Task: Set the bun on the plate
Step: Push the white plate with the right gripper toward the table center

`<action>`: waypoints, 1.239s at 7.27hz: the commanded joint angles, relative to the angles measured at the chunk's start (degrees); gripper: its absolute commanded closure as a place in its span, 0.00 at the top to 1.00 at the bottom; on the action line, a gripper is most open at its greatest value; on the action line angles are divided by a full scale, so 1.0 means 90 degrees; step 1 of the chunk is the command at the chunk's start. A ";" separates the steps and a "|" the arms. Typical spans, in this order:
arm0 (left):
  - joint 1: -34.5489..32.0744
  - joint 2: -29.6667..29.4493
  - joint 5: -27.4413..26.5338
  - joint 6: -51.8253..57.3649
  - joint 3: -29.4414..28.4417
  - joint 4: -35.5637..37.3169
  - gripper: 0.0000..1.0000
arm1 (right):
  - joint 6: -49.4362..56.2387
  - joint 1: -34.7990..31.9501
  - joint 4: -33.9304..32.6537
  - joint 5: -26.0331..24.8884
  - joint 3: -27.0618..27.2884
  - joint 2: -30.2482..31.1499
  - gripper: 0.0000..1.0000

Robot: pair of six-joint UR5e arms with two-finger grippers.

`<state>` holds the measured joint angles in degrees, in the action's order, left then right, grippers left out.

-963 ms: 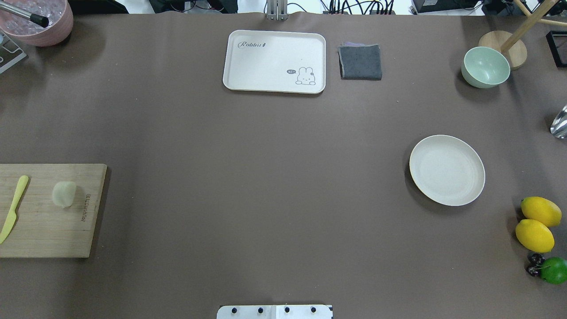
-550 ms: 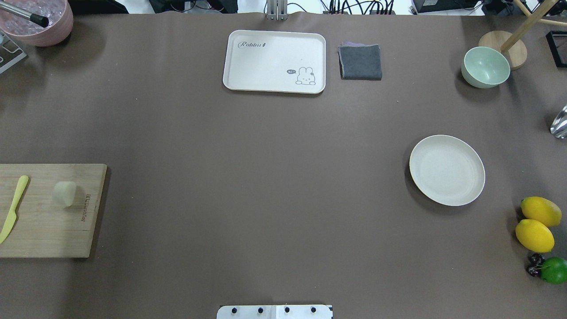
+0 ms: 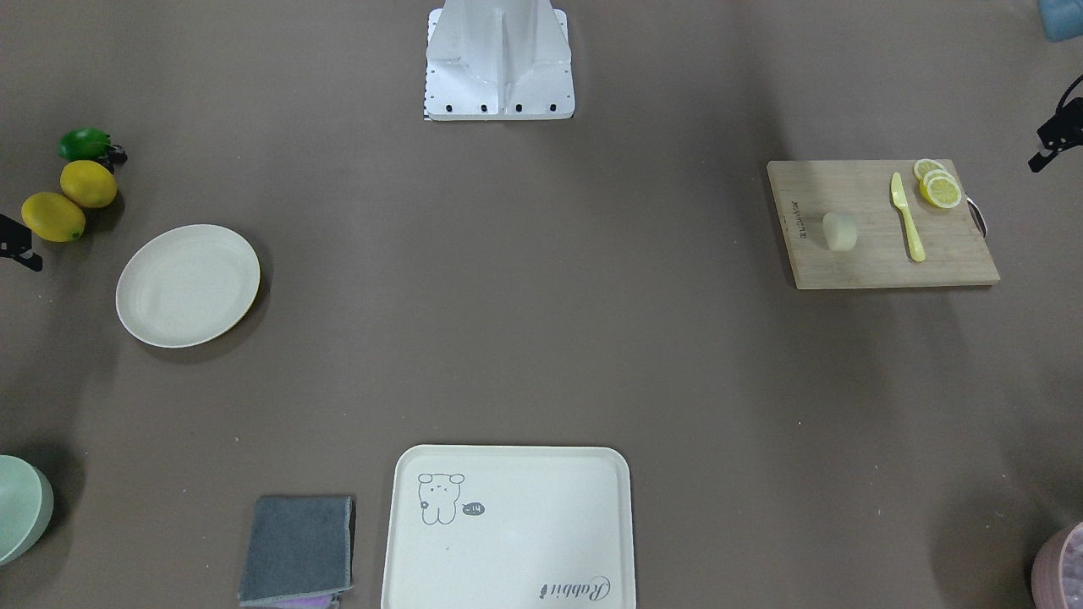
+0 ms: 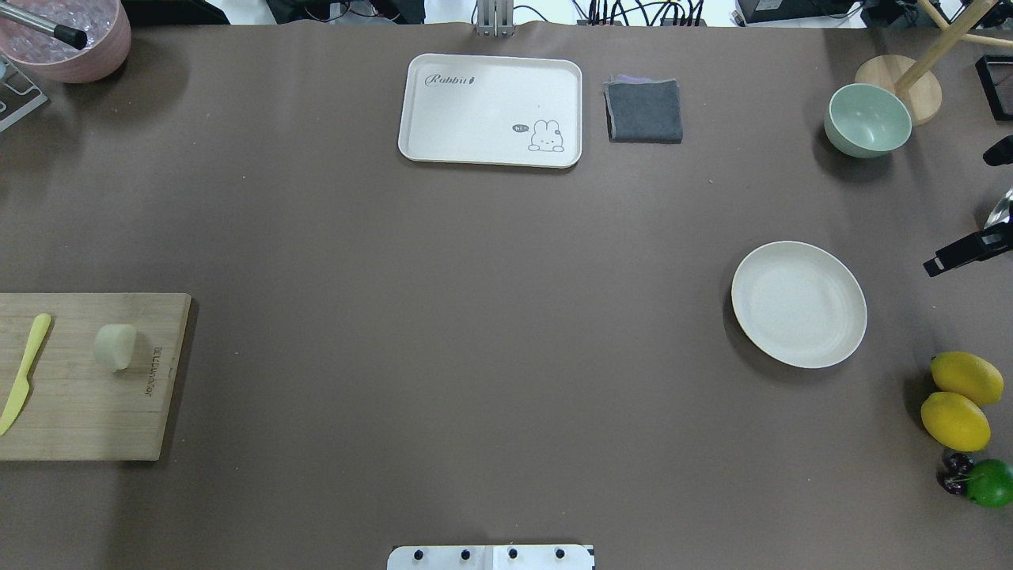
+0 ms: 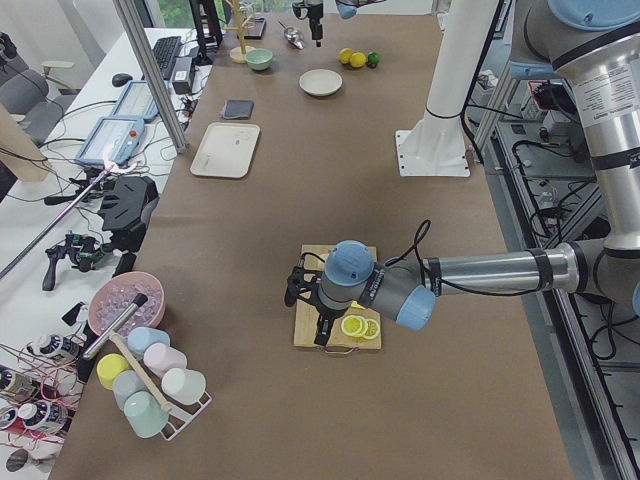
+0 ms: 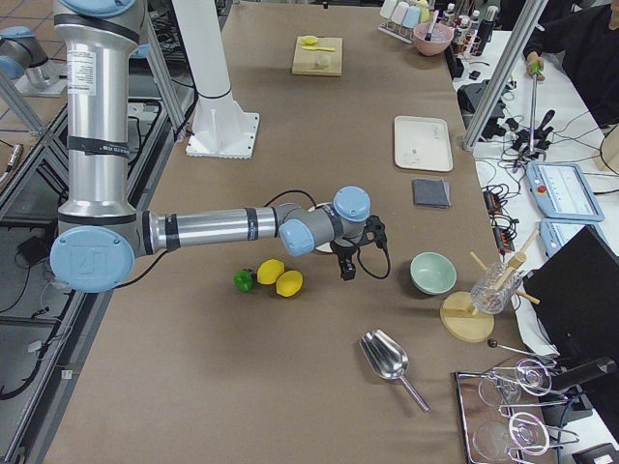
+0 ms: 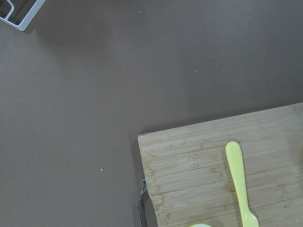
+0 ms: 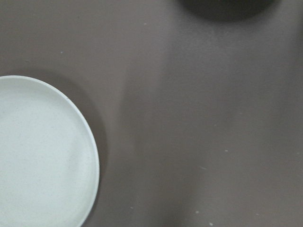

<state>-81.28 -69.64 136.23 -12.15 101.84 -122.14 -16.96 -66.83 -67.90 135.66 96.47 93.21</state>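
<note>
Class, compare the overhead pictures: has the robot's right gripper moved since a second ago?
Yes. Its fingers have come in from the view's right edge, toward the plate; earlier nothing showed there.

The left arm [image 5: 490, 270] reaches out with its forearm level. Its wrist is bent so that the left tool [image 5: 308, 300] points downward. The right arm [image 6: 213, 230] is also stretched out level, and the right tool [image 6: 348, 261] hangs down from its wrist. Both tools' jaws are wide apart.
</note>
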 commanded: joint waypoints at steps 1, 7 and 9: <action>0.0008 0.0004 0.0000 0.0002 -0.0027 0.0007 0.98 | -0.0886 0.0491 0.0871 -0.0034 -0.0307 -0.0034 0.93; 0.0017 0.0033 0.0126 0.0002 0.0002 -0.0022 0.98 | -0.2001 0.1146 0.1793 -0.0249 -0.1021 -0.0365 0.40; 0.0008 0.0033 0.0146 0.0002 0.0012 -0.0032 0.98 | -0.2256 0.1156 0.1802 -0.0249 -0.1012 -0.0444 0.00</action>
<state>-81.14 -69.35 137.33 -12.13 101.87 -122.39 -36.03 -56.48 -51.72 133.42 87.38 89.69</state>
